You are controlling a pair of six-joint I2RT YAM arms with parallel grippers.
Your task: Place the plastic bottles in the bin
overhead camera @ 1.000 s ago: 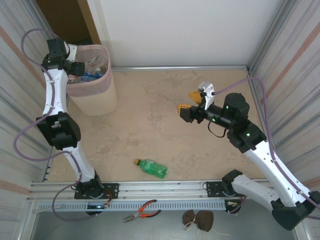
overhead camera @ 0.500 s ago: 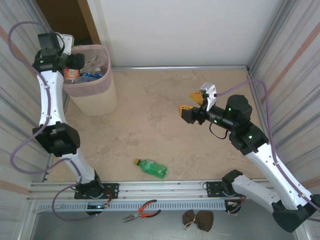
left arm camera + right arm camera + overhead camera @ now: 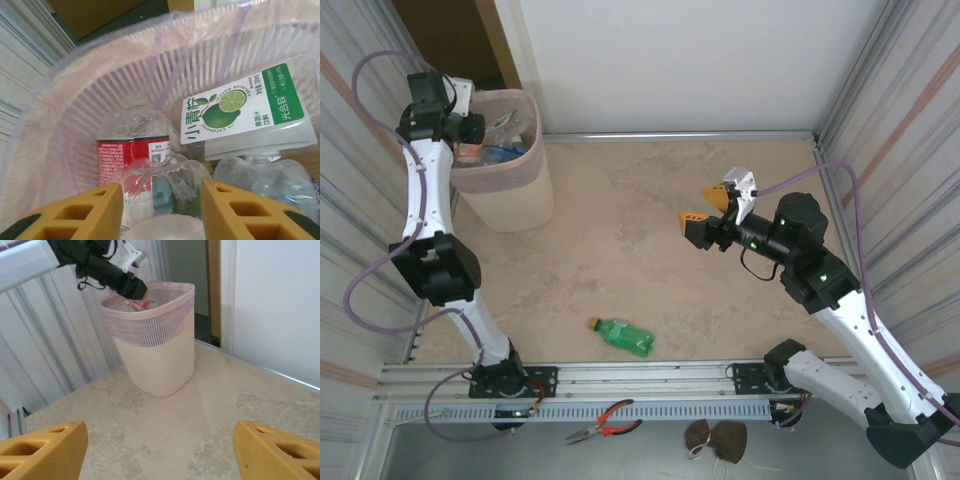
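Green plastic, 1 bottle [image 3: 622, 336], lies on its side on the beige stone-look worktop [image 3: 620, 230], close to the near rail [image 3: 650, 372] and between the 2 arm bases. Its long axis runs nearly left to right, with the cap end to the left and slightly farther from the rail. It lies nearer the bases than the right end effector [image 3: 698, 203] and to that end effector's left. The right end effector hovers over mid-worktop with its fingers wide apart and nothing between them (the nearer of the 2, I judge). The left end effector [image 3: 160, 192] hangs over the bin [image 3: 525, 205] at the far left corner. Its fingers are drawn in to a narrow gap above the bottles [image 3: 240, 107] heaped inside; whether they pinch anything I cannot tell. Bare worktop surrounds the green bottle, though the rail just beside it may crowd a finger on that side.
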